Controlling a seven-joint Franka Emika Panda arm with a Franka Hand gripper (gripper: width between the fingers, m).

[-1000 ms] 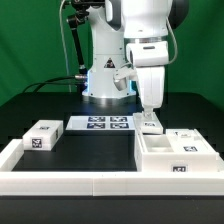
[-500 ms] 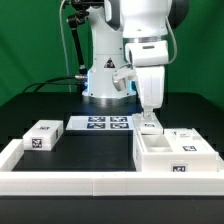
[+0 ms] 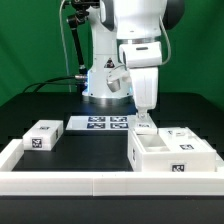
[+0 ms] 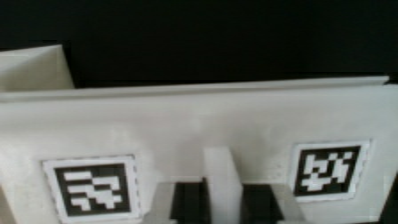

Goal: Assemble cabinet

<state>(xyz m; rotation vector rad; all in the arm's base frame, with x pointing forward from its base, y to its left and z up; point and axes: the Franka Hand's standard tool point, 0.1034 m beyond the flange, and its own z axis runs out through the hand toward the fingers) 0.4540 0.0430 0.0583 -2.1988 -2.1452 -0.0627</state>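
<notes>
The cabinet [image 3: 172, 160], an open white box with square tags, lies at the exterior view's right, just behind the border rail. My gripper [image 3: 145, 122] points straight down over the cabinet's far left wall and is shut on the handle of a white tagged door panel. In the wrist view the door panel [image 4: 196, 120] fills the lower part of the picture with two tags on it, and its white handle sits between the dark fingers [image 4: 189, 205] of my gripper [image 4: 224, 205]. A small white tagged block [image 3: 42, 136] lies at the exterior view's left. The held door panel is at the cabinet's far left end.
The marker board [image 3: 100, 123] lies flat in the middle, in front of the robot's base [image 3: 105, 85]. A low white border rail [image 3: 100, 185] runs along the front and up the left side. The tabletop is black.
My gripper has moved toward the exterior view's left, and the cabinet has slid left with it. The small block at the left has not moved.
</notes>
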